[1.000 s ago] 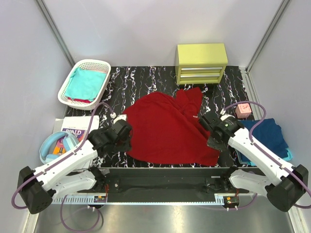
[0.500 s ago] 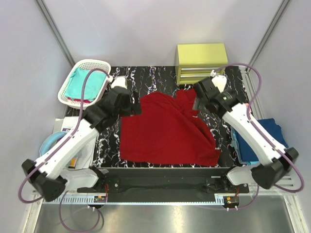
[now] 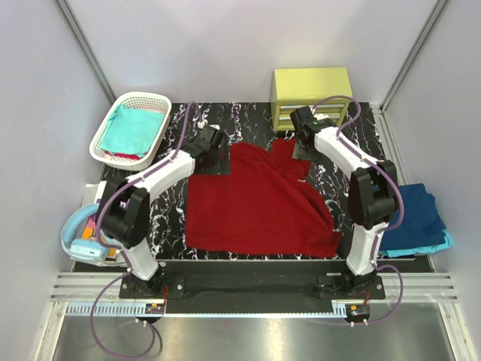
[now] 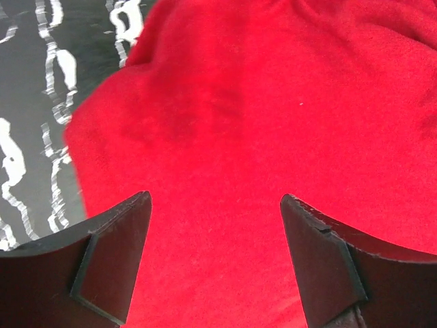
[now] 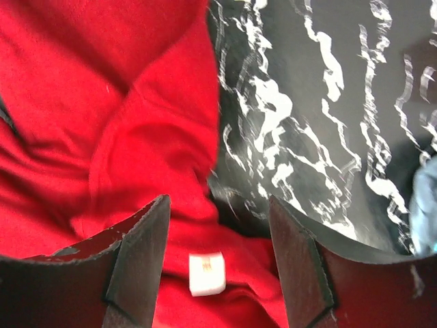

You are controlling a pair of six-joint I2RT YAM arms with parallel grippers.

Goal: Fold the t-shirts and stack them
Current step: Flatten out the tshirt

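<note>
Both arms are stretched to the far side of the black, white-veined marbled mat (image 3: 248, 120). The soft dark red t-shirt (image 3: 259, 199) lies mostly spread in the middle of it. Its near hem is close to the arm bases, and its far right part is bunched into folds just in front of the small yellow-green drawer chest (image 3: 312, 96). The left gripper (image 4: 213, 205) hovers over the far left corner of the shirt with its jaws spread. Cloth shows in the gap but nothing is pinched, and the rounded corner sits on the open mat in the left wrist view. The right gripper (image 5: 218, 205) is likewise spread, above the crumpled far right edge. A small white sewn-in label (image 5: 206, 273) shows between its fingers, so I take this for the collar end. I judge both tools are set on the two far corners so that a matched pinch can lift or pull that edge evenly. The left side looks flat enough to take. The right side needs care, because the layers overlap and I could catch two plies or only the label. The fold is not yet begun. The other garments wait apart: a teal shirt (image 3: 134, 128) in the white plastic lattice basket (image 3: 143, 95) at far left, and a navy shirt (image 3: 413, 214) lying on a light blue shirt (image 3: 443, 241) at the right edge, which I read as the stack to build on.
</note>
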